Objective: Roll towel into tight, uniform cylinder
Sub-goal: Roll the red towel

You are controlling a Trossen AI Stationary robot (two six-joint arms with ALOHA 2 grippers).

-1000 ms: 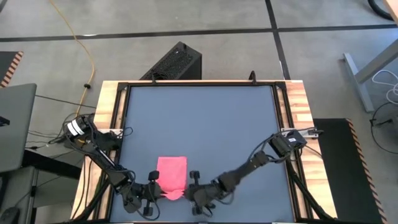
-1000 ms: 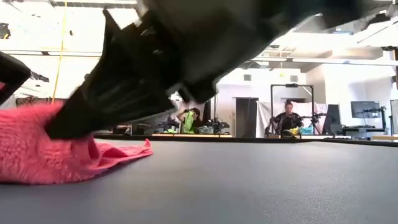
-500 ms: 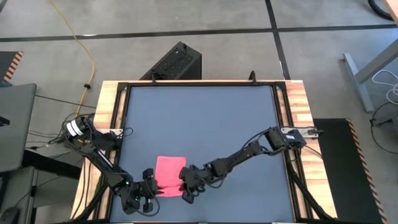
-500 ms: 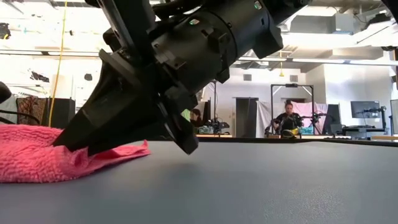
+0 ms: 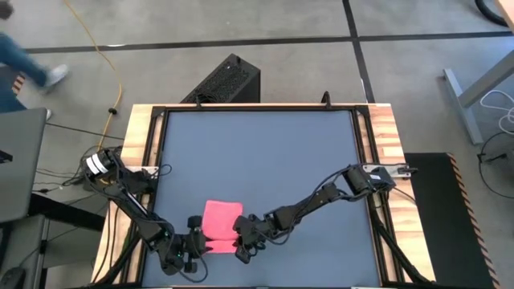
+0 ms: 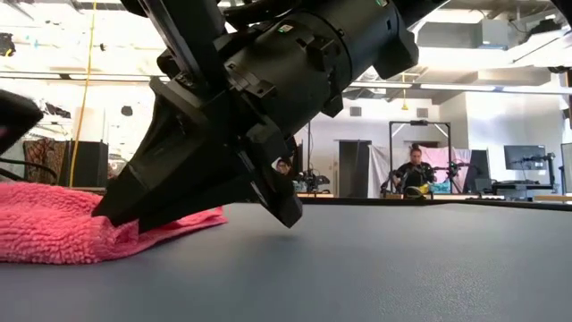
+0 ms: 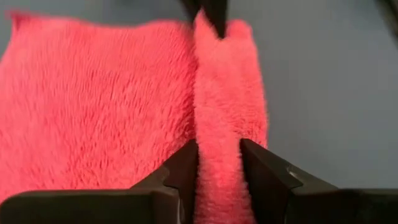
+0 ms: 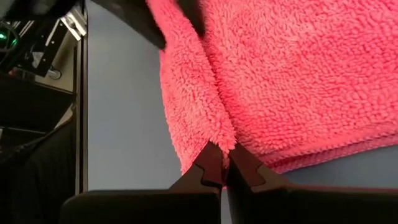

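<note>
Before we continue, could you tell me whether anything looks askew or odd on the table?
Nothing is spilled or damaged. The towel lies at the table's near edge with only a narrow fold rolled along that edge. The right pincer pinches one end; the left pincer straddles the other.

Around the table [image 5: 384, 136], grey concrete floor [image 5: 265, 32] crossed by dark seams. Beyond the table's far edge, a black perforated box [image 5: 229, 80] tilted on the floor, and a yellow cable [image 5: 108, 68] trailing off past the table's far left corner. Left of the table, a flat grey surface [image 5: 18, 164]; farther off that way, a person [image 5: 20, 56] walking. Right of the table, a black mat [image 5: 438, 217] with striped edging, then a grey desk leg [image 5: 466, 92]. Across the table at tabletop level, white walls, bright ceiling light, a dark monitor [image 6: 525, 157] and a seated person [image 6: 415, 170].
</note>
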